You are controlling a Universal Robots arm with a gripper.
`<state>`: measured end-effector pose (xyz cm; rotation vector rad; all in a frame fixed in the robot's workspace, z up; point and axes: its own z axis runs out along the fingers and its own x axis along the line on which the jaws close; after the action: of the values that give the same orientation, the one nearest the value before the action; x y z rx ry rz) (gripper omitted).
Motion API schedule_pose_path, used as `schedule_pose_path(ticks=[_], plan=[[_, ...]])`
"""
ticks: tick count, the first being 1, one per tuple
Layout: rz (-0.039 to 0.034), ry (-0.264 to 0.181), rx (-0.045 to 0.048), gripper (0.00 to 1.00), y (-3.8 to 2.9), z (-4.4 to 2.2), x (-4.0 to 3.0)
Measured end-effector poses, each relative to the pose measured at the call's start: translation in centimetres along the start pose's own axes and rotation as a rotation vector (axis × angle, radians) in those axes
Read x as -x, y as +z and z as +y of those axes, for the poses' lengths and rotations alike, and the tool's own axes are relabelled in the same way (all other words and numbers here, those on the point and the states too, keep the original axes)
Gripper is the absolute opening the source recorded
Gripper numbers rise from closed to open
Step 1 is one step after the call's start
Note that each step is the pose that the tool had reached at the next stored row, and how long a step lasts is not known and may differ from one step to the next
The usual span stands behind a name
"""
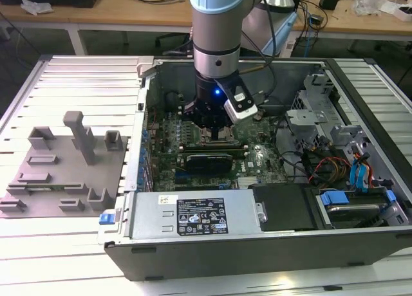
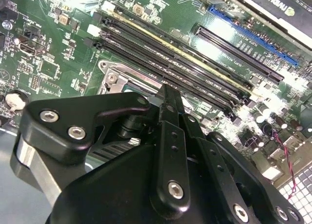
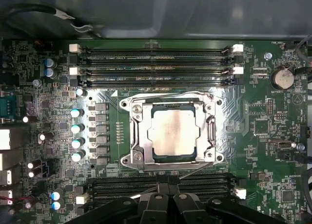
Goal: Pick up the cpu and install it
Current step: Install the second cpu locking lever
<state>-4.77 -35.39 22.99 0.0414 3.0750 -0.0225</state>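
Hovering low over the motherboard (image 1: 212,148) inside the open computer case (image 1: 270,244), the hand (image 1: 215,125) sits directly above the socket (image 3: 139,131), an arrangement consistent with placing a chip straight down. The cpu (image 3: 173,132) lies flat and square within the socket frame, its silvery top exposed, with nothing gripping it; in my judgement it is already seated. The hand's fingers stand together, with its dark linkage showing in both wrist views. Memory slots (image 3: 156,63) run along both sides of the socket. The case rests on a slatted metal table (image 1: 77,77), with a grey tray (image 1: 64,174) of moulded holders at the exterior view's left. Wooden benches (image 1: 129,13) with cables stand at the far side of the room.
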Motion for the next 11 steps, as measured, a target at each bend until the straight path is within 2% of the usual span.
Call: schedule_pose_path(ticks=[2,5,11], plan=[[0.0000,0.000,0.0000,0.11,0.05,0.00,-0.12],[0.0000,-0.001,0.0000,0.11,0.70,-0.21,-1.25],[-0.0001,-0.003,0.0003,0.11,0.79,-0.33,-1.75]])
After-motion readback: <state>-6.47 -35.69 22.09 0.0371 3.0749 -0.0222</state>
